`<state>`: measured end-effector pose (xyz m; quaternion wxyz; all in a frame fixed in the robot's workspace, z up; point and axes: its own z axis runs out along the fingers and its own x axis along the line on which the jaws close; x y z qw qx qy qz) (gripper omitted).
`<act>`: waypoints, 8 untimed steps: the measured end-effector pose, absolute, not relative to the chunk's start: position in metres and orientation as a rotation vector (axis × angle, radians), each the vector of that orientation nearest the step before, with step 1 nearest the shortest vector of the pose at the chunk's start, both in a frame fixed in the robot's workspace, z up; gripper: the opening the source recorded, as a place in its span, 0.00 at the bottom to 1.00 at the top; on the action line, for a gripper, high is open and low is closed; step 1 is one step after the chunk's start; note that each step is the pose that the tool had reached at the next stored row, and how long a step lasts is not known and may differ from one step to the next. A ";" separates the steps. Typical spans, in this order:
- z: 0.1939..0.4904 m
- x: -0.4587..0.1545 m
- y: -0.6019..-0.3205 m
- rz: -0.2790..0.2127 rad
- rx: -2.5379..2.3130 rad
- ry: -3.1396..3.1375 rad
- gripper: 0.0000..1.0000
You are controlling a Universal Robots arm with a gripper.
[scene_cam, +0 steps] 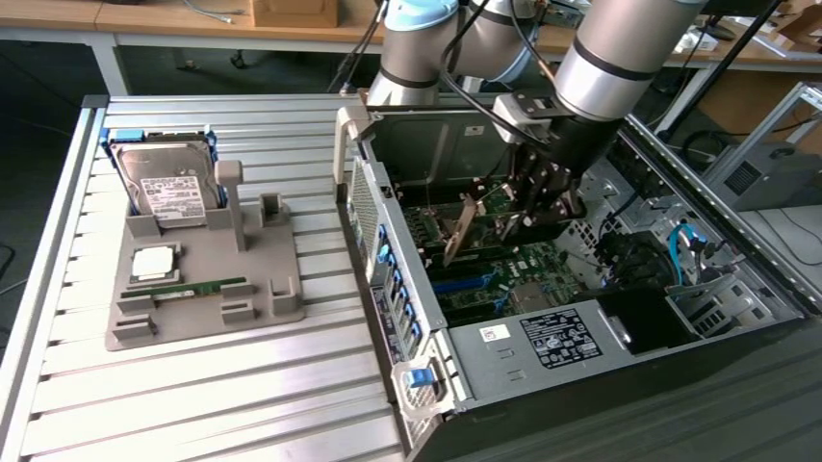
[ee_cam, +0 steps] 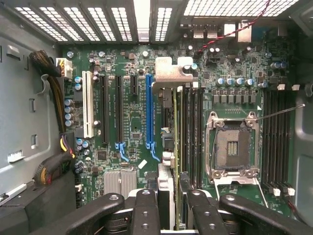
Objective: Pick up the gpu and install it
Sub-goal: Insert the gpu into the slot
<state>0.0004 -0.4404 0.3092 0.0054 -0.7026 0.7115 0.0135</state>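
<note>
Inside the open computer case [scene_cam: 424,375], the gripper [scene_cam: 533,207] clamps the gpu [scene_cam: 459,229] edge-on above the motherboard [ee_cam: 132,132]; from the wrist, the card hangs beside the blue slot [ee_cam: 149,110].

Even bright overhead light, soft shadows inside case [scene_cam: 719,318]
</note>
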 end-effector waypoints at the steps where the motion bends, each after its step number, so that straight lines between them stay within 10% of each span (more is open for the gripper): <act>1: 0.309 0.000 -0.440 0.042 -2.200 2.228 0.27; 8: 0.307 -0.002 -0.441 0.042 -2.200 2.227 0.27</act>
